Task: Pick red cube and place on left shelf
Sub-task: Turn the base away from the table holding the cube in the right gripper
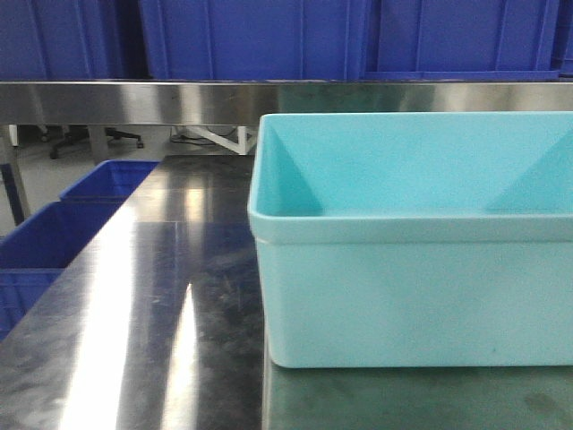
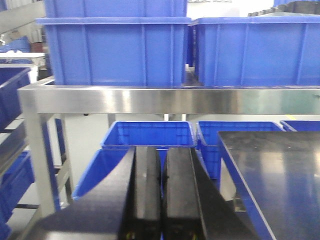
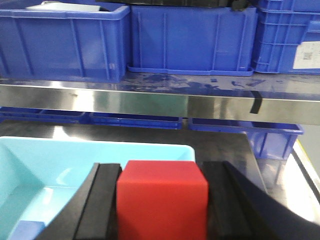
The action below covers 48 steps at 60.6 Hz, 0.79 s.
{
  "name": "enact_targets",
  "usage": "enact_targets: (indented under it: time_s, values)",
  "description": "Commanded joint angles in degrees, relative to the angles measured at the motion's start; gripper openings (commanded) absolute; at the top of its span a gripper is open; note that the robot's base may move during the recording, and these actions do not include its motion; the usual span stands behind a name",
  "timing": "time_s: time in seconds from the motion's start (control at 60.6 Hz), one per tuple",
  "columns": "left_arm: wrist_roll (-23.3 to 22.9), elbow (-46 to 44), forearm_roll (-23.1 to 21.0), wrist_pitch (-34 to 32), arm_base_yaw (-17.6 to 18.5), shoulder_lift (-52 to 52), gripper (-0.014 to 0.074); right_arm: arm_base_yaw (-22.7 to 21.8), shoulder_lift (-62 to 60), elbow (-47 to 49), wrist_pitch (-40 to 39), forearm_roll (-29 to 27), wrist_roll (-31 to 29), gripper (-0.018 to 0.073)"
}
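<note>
In the right wrist view my right gripper (image 3: 162, 200) is shut on the red cube (image 3: 162, 197), which fills the space between the two black fingers. It hangs over the near right corner of a light blue bin (image 3: 60, 165). In the left wrist view my left gripper (image 2: 162, 192) is shut and empty, its black fingers pressed together, beside the left edge of the dark steel table (image 2: 280, 175). A steel shelf (image 2: 165, 100) runs across ahead of it. Neither gripper nor the cube shows in the front view.
The light blue bin (image 1: 412, 242) stands on the steel table (image 1: 152, 313) at the right in the front view. Dark blue crates (image 3: 180, 37) line the shelf (image 3: 160, 102) above. More blue crates (image 2: 147, 137) sit low, left of the table.
</note>
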State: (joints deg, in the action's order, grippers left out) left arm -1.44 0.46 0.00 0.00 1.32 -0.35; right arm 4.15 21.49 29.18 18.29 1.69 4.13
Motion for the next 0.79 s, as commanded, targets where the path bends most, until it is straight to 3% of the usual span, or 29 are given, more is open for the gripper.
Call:
enact_targets:
  time_s: [0.0, 0.776]
  values:
    - [0.01, 1.41, 0.00, -4.88, 0.23, -0.94, 0.0102, -0.21, 0.37, 1.57, -5.27, 0.64, -0.33, 0.0052]
    - [0.01, 1.41, 0.00, -4.88, 0.23, -0.94, 0.0102, -0.21, 0.39, 1.57, -5.23, 0.64, -0.33, 0.0052]
